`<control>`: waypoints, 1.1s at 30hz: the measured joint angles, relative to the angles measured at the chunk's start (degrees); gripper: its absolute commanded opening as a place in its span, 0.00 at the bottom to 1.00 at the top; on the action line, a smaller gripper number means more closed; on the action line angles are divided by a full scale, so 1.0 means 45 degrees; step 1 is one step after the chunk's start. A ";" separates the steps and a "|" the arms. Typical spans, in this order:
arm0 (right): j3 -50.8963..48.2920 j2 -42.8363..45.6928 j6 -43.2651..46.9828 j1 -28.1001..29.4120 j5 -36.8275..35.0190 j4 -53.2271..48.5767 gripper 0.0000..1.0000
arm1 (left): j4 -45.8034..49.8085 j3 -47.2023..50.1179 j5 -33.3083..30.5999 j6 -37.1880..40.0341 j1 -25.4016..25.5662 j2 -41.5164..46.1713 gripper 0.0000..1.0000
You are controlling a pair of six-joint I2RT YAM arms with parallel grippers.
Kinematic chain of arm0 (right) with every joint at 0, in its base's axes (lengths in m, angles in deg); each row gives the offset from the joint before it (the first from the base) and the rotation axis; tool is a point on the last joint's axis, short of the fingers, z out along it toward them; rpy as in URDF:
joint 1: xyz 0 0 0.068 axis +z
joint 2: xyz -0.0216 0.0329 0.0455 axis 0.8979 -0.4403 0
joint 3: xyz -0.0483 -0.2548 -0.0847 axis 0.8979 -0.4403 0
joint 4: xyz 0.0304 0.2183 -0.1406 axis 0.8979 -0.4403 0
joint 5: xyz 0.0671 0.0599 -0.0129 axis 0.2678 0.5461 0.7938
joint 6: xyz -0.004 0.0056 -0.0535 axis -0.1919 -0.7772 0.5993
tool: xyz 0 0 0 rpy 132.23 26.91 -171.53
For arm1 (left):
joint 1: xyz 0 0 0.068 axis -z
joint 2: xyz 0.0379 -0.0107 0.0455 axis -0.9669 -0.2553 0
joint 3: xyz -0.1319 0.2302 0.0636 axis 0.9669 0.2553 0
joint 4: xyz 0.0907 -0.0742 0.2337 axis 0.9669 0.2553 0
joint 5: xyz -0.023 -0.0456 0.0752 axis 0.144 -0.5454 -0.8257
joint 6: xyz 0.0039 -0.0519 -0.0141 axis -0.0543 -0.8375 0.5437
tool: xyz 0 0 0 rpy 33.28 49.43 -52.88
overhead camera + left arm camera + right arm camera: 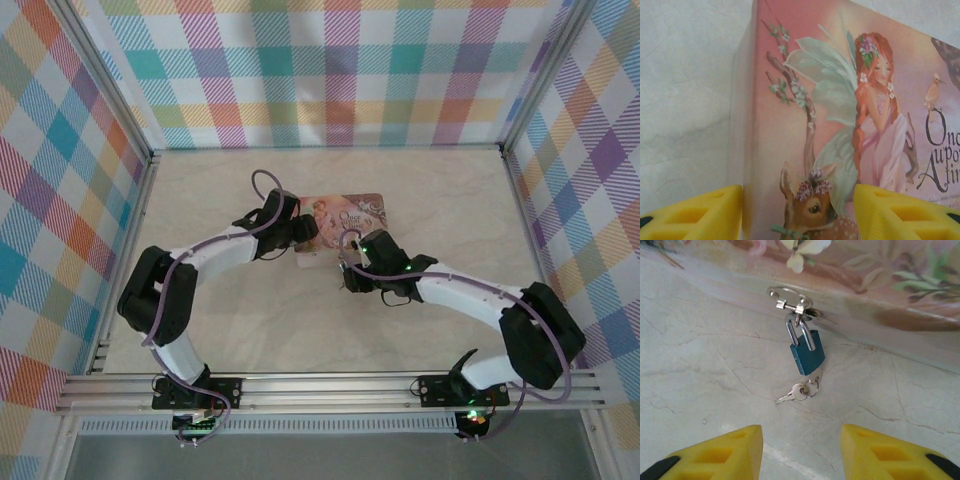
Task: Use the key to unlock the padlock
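A small teal padlock [807, 357] hangs by its thin metal shackle from the silver hasp [790, 302] on the front wall of the pink illustrated tin [345, 212]. Under the padlock a key ring lies on the table with a small silver key [790, 396] pointing left. A second key head shows right below the padlock's body. My right gripper [801, 450] is open, a short way in front of the key, touching nothing. My left gripper [799, 210] stands open at the tin's [805, 115] left end, one yellow finger [715, 215] against its side wall, the other over the lid.
The tin lies in the middle of a pale marbled table [200, 200], fenced by checked walls with metal posts [515, 200]. Both arms curve in from the near edge and meet at the tin, left gripper [305, 238] and right gripper [347, 270] close together.
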 measured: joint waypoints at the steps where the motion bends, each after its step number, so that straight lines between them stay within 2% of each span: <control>1: 0.0000 -0.0175 0.0010 0.0000 0.0000 0.0097 0.43 | 0.0000 -0.0199 0.0005 0.0029 0.0000 -0.0165 0.58; 15: 0.0000 -0.2210 -0.0170 0.0087 -0.0923 0.1540 0.44 | -0.0005 -0.0709 0.0058 0.0146 -0.0024 -0.0534 0.58; 26: 0.0010 -0.2948 -0.0306 0.0097 -0.1394 0.2001 0.34 | -0.0015 -0.0709 0.0257 0.0185 -0.0063 -0.0607 0.57; 33: 0.0015 -0.3002 -0.0272 0.0097 -0.1734 0.2025 0.17 | -0.0015 -0.0709 0.0316 0.0180 -0.0073 -0.0612 0.56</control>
